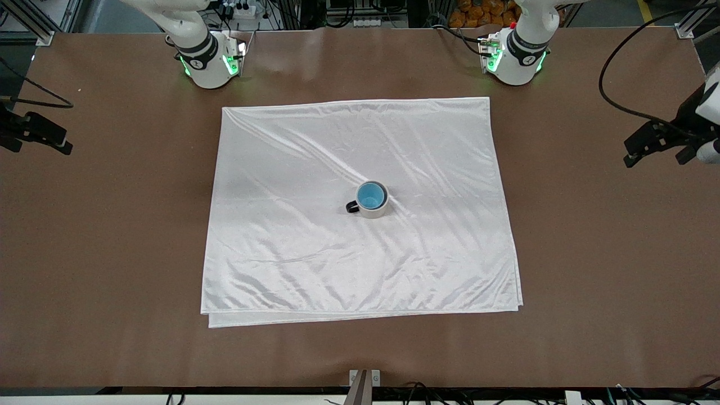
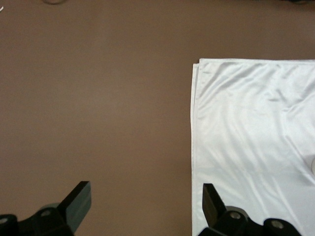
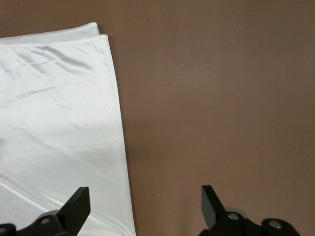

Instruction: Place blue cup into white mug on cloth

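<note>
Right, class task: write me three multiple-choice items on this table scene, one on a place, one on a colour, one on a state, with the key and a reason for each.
1. Where is the blue cup?
A. Inside the white mug
B. On bare table beside the cloth
C. In a gripper

2. What colour is the mug's handle?
A. Red
B. Black
C. Blue

3. How do the left gripper and right gripper stand?
A. Both shut on the mug
B. One holds the cloth
C. Both open and holding nothing

Key: 1 A, the front view shows blue filling the mug's mouth, on the cloth. 2 B, a dark loop sticks out from the cream wall. 3 C, each wrist view shows fingers spread with only the table and cloth beneath.
</note>
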Robot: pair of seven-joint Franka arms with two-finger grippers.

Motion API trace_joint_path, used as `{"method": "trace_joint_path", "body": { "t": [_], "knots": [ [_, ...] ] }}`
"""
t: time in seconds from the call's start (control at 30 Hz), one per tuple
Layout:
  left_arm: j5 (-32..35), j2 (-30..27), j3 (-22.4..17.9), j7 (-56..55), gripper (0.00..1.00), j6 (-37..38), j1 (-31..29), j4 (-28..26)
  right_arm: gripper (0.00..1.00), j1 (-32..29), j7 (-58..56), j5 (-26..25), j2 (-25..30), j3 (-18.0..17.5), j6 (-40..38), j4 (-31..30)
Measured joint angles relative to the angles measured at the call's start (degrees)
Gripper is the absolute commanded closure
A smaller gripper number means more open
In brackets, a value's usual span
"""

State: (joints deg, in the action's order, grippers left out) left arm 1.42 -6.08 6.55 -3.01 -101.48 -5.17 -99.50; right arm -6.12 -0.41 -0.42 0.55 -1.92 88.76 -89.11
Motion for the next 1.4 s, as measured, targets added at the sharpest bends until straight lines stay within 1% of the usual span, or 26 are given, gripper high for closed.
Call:
{"method": "trace_joint_path", "body": {
  "t": [0.1,0.23,0.53,0.83,1.03,1.27,1.4],
  "knots": [
    [-0.64,-1.81,-0.02,2.35,0.00,2.24,-0.79,-0.45,0.00,0.00,0.00,0.02,0.00,0.00,-0.02,0.00],
    [-3.31,-3.04,-0.02,4.23,0.00,3.83,-2.40,-0.61,0.00,0.00,-0.01,0.03,0.00,0.00,-0.04,0.00],
    [-4.85,-2.67,0.14,5.51,0.00,3.96,-3.35,-1.54,0.00,0.00,-0.03,0.06,0.00,-0.01,-0.08,0.00],
    [-4.85,-1.79,0.28,6.32,0.00,4.14,-3.35,-1.85,0.00,0.00,-0.05,0.09,0.00,-0.05,-0.24,0.00],
    [-4.13,-1.25,0.28,6.40,0.00,5.90,-3.36,-1.88,0.00,0.00,-0.05,0.10,0.00,-0.07,-0.24,0.00],
    [-0.77,-1.13,0.55,6.43,0.00,7.42,-3.36,-1.88,0.00,0.00,-0.05,0.13,0.00,-0.07,-0.24,0.00],
    [-0.14,-1.13,0.76,6.43,0.00,7.62,-3.35,-1.88,0.00,0.00,-0.06,0.14,0.00,-0.07,-0.25,0.00]
  ]
}}
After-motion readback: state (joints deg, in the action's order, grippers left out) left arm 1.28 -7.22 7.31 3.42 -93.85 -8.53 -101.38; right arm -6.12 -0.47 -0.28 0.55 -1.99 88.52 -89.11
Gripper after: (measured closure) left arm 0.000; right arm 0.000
